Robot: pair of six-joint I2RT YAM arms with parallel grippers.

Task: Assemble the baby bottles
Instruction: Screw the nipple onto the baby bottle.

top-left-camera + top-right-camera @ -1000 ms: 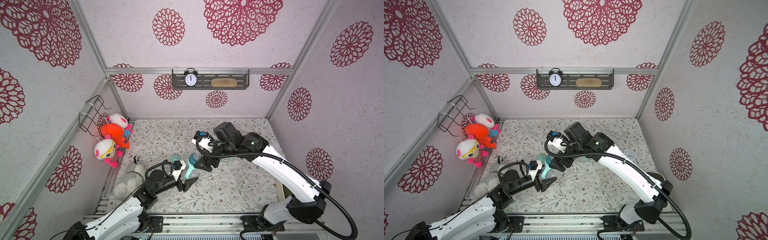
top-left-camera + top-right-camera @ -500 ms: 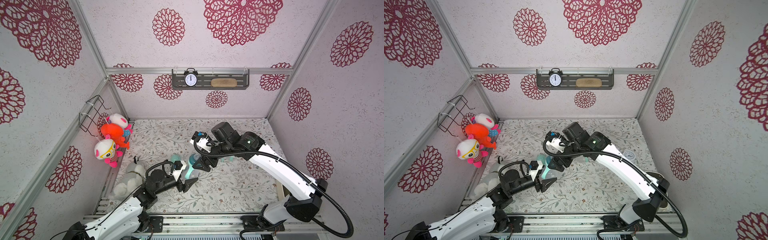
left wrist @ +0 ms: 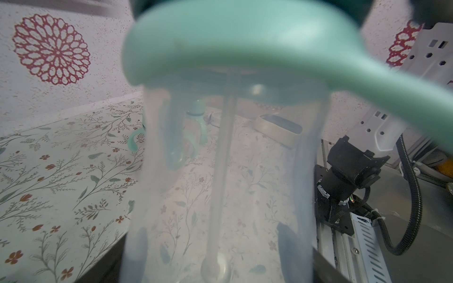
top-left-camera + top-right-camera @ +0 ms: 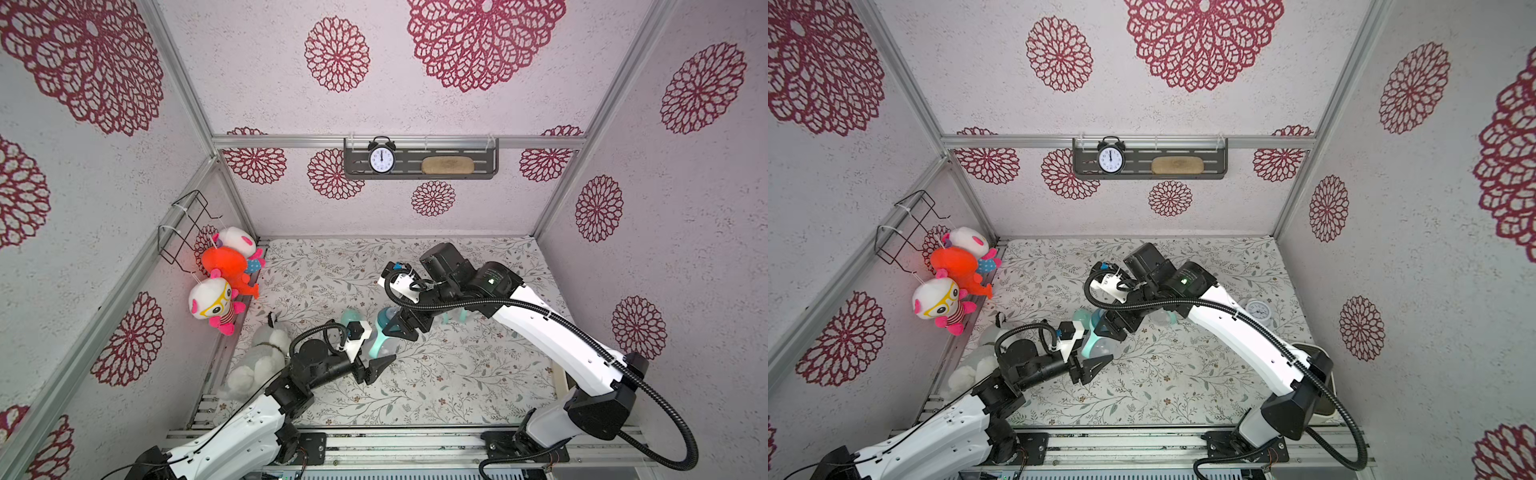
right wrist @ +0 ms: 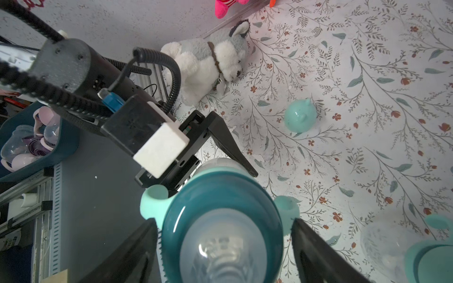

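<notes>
Top view | clock (image 4: pixel 381 160) numerals too small | left gripper (image 4: pixel 380 362) clamps bottle (image 4: pixel 386 344)

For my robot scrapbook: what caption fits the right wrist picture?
Right gripper open around a bottle, with a loose cap and toy dog beyond.

You have back-wall shelf (image 4: pixel 486 166): black alarm clock (image 4: pixel 381 160) beside tan oblong pad (image 4: pixel 447 165). Left wall: wire basket (image 4: pixel 183 224), with white-pink plush (image 4: pixel 235 242), orange plush (image 4: pixel 224 262) and glasses plush (image 4: pixel 210 305) hanging near it. Husky plush (image 5: pixel 210 58) lying at left edge of floral mat (image 4: pixel 457 386). Small white clock (image 4: pixel 1258 311) on mat near right wall.
</notes>
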